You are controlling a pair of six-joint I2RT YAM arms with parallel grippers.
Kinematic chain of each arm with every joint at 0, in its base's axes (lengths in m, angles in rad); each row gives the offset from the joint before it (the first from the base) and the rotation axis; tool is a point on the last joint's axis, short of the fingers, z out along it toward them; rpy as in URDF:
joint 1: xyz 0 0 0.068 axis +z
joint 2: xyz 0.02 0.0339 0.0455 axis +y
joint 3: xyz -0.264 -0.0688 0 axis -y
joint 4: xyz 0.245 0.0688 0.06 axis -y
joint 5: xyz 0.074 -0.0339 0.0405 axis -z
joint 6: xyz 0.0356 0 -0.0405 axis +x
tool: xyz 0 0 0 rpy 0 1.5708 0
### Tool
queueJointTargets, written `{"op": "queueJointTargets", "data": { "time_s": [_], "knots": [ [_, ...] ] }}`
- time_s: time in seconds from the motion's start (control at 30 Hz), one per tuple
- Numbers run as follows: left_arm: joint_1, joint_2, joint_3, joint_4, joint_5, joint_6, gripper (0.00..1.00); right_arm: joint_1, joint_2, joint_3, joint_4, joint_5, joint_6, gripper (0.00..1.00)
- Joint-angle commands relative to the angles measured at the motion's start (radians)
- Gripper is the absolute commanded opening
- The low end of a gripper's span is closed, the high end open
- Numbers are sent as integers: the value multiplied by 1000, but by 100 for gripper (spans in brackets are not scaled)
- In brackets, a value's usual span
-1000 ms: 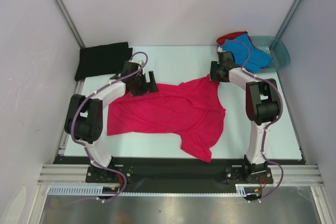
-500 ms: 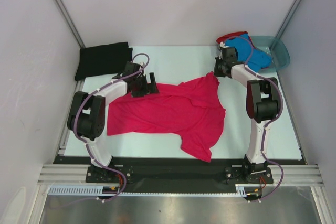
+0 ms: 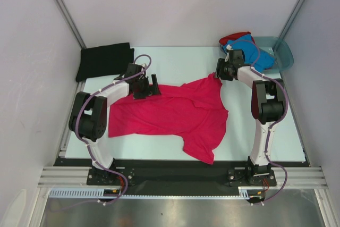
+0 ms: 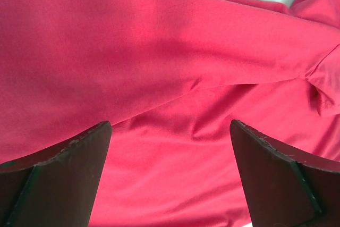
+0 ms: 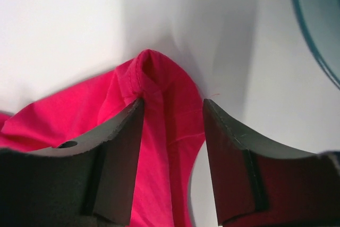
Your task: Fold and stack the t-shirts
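At far left we see the black t-shirt, folded. The left gripper hangs, jaws wide apart, over the magenta t-shirt (spread across the table). The right gripper stands with jaws apart astride its far corner.

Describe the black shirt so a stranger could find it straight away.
Look at the pale table and go to its far left corner. The black shirt lies there as a flat rectangle. It is the only dark cloth: the pink shirt sprawls mid-table, and the blue shirt and red shirt are bunched at the basin far right.
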Motion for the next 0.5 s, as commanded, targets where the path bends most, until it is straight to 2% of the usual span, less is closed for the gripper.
{"op": "queueJointTargets", "data": {
  "time_s": [0.0, 0.17, 0.3, 0.43, 0.47],
  "knots": [
    [-6, 7, 40, 11, 11, 25, 100, 0, -4, 6, 44, -50, 14, 54],
    [-6, 7, 45, 6, 9, 26, 100, -2, 13, 10, 70, -113, 37, 53],
    [-6, 8, 46, 0, 4, 29, 100, -2, 29, 13, 84, -136, 46, 49],
    [-6, 13, 52, -3, 3, 31, 100, -3, 50, 32, 70, -168, 46, 42],
    [-6, 16, 52, -3, 3, 31, 100, -5, 55, 35, 70, -176, 47, 35]
  ]
}}
